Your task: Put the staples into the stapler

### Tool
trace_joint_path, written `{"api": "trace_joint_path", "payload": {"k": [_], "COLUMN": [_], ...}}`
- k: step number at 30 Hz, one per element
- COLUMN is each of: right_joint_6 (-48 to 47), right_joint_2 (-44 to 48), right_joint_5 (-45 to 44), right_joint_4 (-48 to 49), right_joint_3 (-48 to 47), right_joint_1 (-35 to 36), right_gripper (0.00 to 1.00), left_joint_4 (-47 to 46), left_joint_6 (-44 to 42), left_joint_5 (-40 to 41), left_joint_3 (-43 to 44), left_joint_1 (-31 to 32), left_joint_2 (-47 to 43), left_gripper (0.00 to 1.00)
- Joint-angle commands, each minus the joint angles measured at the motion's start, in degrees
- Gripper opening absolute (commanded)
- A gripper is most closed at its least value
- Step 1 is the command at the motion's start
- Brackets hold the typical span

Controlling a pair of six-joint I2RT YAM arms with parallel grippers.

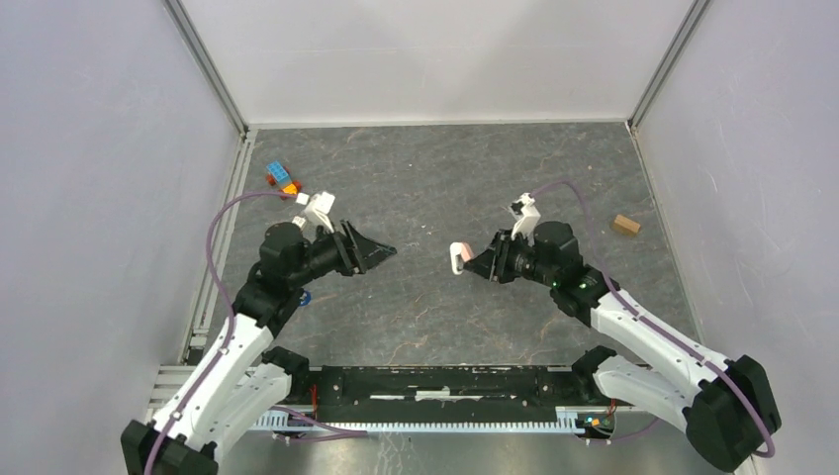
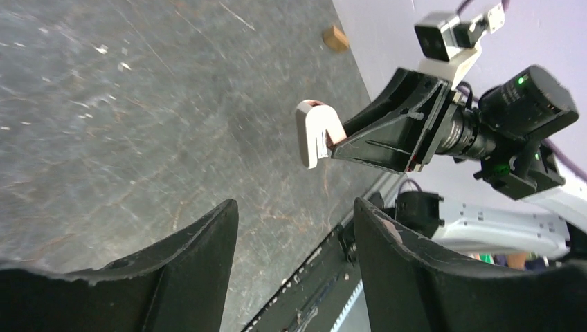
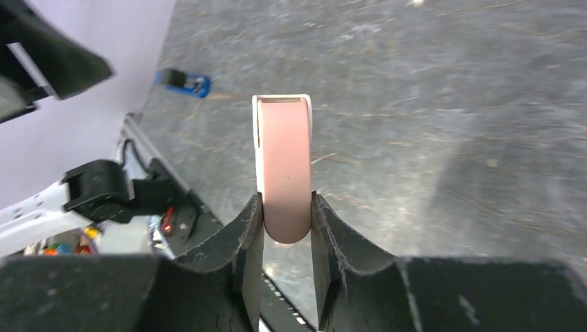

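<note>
Grey table [image 1: 416,178], right claw [image 3: 285,211] clamped on pink-and-white piece [image 3: 282,152], left claw [image 2: 294,214] apart and empty, blue stapler [image 3: 183,81] aside.

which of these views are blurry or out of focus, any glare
Top external: sharp, evenly lit, no glare on the dark grey stone-look table. Left wrist: the pink-and-white plastic piece is crisp, the black left pincer near the lens slightly soft. Right wrist: the small blue stapler behind is blurred.
</note>
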State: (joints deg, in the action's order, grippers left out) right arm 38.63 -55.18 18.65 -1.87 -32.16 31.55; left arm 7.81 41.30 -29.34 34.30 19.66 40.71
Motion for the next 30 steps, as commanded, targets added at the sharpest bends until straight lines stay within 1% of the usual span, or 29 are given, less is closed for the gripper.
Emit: {"api": "trace_joint_path", "payload": {"k": [1,4,9,14,17,20,23,30], "right_joint_6": [7.03,7.12,6.72,6.00,5.99,6.04,5.93,5.84], "right_joint_2": [-1.04,-1.68,-1.09,-1.47,-1.06,-0.73,-0.77,-1.00], "right_joint_5": [0.55,0.97,-0.12,0.61,-0.34,-0.52,-0.53,-0.91], "right_joint_4": [9.32,10.58,9.79,9.75,9.60,9.83,9.46,9.41], "right_joint_3": [-0.31,-0.94,-2.63,-3.28,-3.13,-2.91,-2.90,-3.19], "right_joint_1": [5.28,7.28,8.86,9.35,9.41,9.54,9.65,9.91], "right_gripper": [0.06,0.06,0.06,0.06,0.06,0.06,0.05,0.05], "left_joint_4": [-7.53,-9.69,-10.19,-15.88,-17.09,-18.24,-18.65,-18.66], "left_joint_6": [-0.07,-2.80,-6.41,-5.70,-5.93,-6.27,-6.43,-8.31], "left_joint_5": [1.80,1.02,3.44,2.97,4.57,5.19,5.79,7.98], "left_joint_3": [0.06,0.10,1.04,0.69,0.64,0.42,0.43,0.49], "left_joint_1": [6.33,10.10,14.90,18.39,20.48,21.46,21.89,22.09], "left_joint_2": [3.61,5.31,8.33,13.60,16.87,19.72,21.86,23.71], "left_gripper": [0.67,0.60,0.55,0.53,0.54,0.55,0.53,0.48]}}
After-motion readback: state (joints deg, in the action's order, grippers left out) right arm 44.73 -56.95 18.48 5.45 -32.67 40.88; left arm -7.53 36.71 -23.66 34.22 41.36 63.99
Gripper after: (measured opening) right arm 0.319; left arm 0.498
